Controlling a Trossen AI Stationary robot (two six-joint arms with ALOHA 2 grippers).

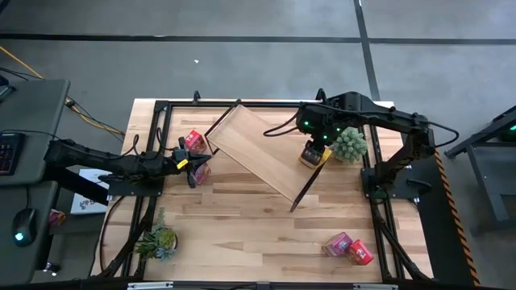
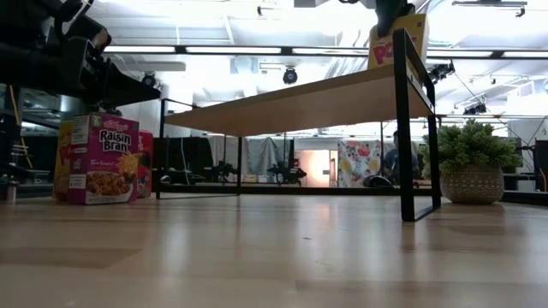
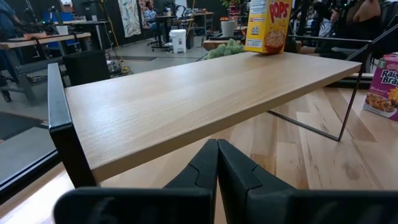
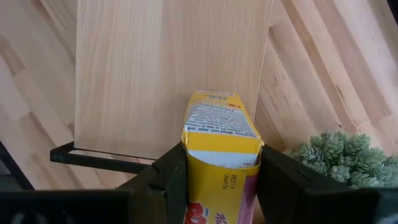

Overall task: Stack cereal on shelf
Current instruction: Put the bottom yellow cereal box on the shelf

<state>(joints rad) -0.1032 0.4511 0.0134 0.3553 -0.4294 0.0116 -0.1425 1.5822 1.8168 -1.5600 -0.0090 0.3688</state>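
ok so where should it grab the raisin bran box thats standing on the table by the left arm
Take the Raisin Bran box across its narrow depth, near the top, coming down from above. It stands upright on the table with its top free, and another box sits close behind it, so a sideways approach looks crowded. The left pincer, shut now, hovers right by it and would need to open first.

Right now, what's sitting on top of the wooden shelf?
One yellow cereal box stands upright at the end of the shelf, with the right gripper closed around it. The rest of the shelf top is bare. The gripper hides the box's upper sides.
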